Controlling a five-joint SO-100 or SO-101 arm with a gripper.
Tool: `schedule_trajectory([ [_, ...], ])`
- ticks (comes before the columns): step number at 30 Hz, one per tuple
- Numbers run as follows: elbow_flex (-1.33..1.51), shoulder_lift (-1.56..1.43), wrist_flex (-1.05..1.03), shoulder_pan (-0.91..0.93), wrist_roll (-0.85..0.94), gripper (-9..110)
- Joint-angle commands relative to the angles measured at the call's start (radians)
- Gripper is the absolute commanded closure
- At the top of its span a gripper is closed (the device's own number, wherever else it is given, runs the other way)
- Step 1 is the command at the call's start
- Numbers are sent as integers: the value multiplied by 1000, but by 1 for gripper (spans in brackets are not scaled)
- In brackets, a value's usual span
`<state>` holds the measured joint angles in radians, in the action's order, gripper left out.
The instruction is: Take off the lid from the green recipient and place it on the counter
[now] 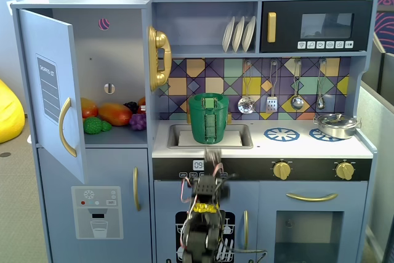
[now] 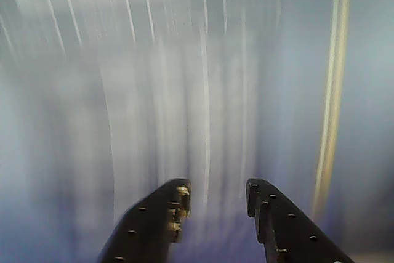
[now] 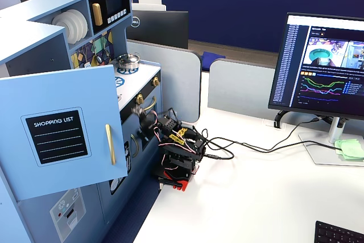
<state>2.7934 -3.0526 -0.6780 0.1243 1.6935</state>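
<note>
Both fixed views are bright and evenly lit, with soft shadows only and sharp focus. The silver pan [image 1: 337, 125] shows small glints of light. The monitor [image 3: 324, 64] glows but is not overexposed. The wrist view is heavily blurred into vertical streaks, pale grey and blue; only the dark fingers [image 2: 154, 226] at the bottom edge are sharp

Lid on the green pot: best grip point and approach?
Judging from a fixed view, the lid lies flat on top of the green pot in the sink. Grip the small raised handle on its top, coming straight down from above; the disc's flat rim offers little purchase. The gripper is open and empty.
</note>
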Motion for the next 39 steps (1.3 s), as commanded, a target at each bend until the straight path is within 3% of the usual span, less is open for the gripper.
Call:
schedule_trajectory([
  [1, -299, 141, 336, -34, 44, 87],
  [5, -517, 272, 379, -32, 31, 74],
  [11, -693, 416, 431, -32, 15, 70],
  [31, -1039, 831, 500, -21, 25, 73],
  [39, -1078, 897, 520, -35, -38, 85],
])
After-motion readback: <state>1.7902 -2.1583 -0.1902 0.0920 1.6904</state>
